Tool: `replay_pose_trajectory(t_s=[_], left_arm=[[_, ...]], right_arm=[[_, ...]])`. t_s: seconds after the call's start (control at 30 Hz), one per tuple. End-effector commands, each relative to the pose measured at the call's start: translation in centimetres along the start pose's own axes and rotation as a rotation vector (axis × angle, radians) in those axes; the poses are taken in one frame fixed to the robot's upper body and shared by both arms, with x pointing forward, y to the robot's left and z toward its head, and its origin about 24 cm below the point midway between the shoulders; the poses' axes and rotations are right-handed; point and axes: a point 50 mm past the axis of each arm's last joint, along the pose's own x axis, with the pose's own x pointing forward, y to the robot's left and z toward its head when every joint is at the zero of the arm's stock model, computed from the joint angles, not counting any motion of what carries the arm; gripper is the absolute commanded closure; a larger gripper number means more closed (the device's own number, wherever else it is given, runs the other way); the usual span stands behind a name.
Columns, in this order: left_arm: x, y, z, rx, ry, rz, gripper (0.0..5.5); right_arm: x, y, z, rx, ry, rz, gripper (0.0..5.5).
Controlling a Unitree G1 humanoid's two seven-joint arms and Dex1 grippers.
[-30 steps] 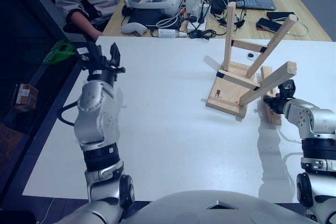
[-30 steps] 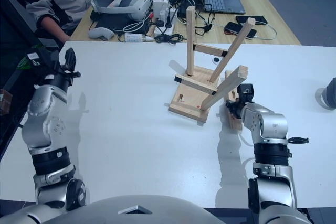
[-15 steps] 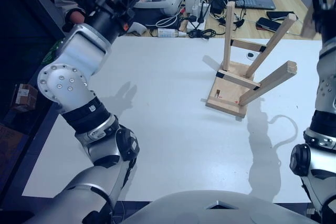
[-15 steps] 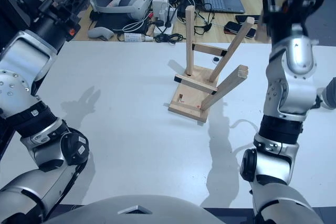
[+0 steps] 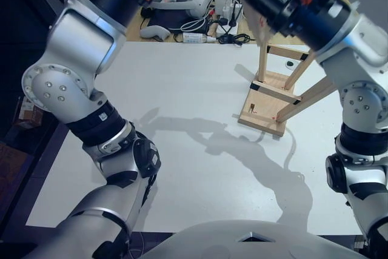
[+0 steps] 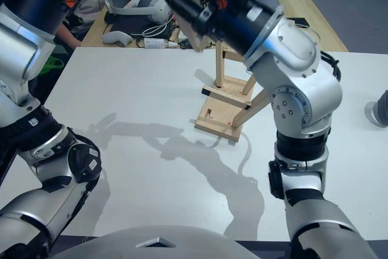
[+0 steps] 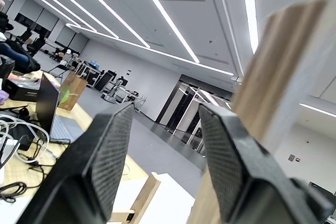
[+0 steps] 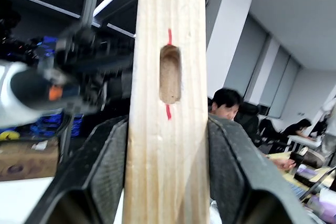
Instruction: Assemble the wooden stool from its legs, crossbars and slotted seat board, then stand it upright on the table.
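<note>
The right gripper point(image 8: 165, 124) pinches a pale mortised wooden leg point(image 8: 168, 19) at the head view's top, probably for fitting onto the upturned part-built wooden stool point(image 5: 262, 115) centre-right, while the left gripper point(image 7: 165, 111) hangs spread, empty.

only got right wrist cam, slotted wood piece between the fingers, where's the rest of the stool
observer: the half-built stool sits on the white table, seat board down, three legs pointing up
operator: left gripper holding anything
observer: no, the left gripper is open, nothing between its fingers
operator: how close is my piece to the stool
observer: the right gripper is raised high over the table, its loose leg clear of the stool
</note>
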Motion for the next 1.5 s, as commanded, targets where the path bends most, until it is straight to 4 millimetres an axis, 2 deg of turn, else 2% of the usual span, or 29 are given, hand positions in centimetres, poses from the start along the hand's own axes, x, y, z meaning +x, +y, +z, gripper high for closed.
replay_pose_trajectory(t_s=[0.03,0.27,0.63,1.07,1.3,1.5], left_arm=[[-0.3,-0.8,-0.4,0.025,0.019,-0.046,3.23],[-0.9,-1.4,-2.3,0.063,0.108,-0.092,3.23],[-1.0,-1.4,-2.9,0.058,0.123,-0.097,3.23],[-1.1,-1.1,-2.6,0.001,0.113,-0.094,3.23],[-1.4,-1.8,-3.1,0.008,0.164,-0.141,4.22],[-1.7,-1.5,-3.3,0.027,0.197,-0.142,4.44]], right_arm=[[0.0,0.4,-0.3,-0.012,0.018,-0.004,3.45],[0.3,-0.7,-0.4,-0.018,0.005,-0.115,3.45],[0.3,0.8,-1.2,-0.087,0.069,0.036,3.45],[-0.8,0.9,-1.8,-0.367,0.139,0.106,3.45],[-0.9,1.0,-2.1,-0.428,0.141,0.125,3.45],[-1.2,0.8,-2.2,-0.513,0.164,0.167,3.45]])
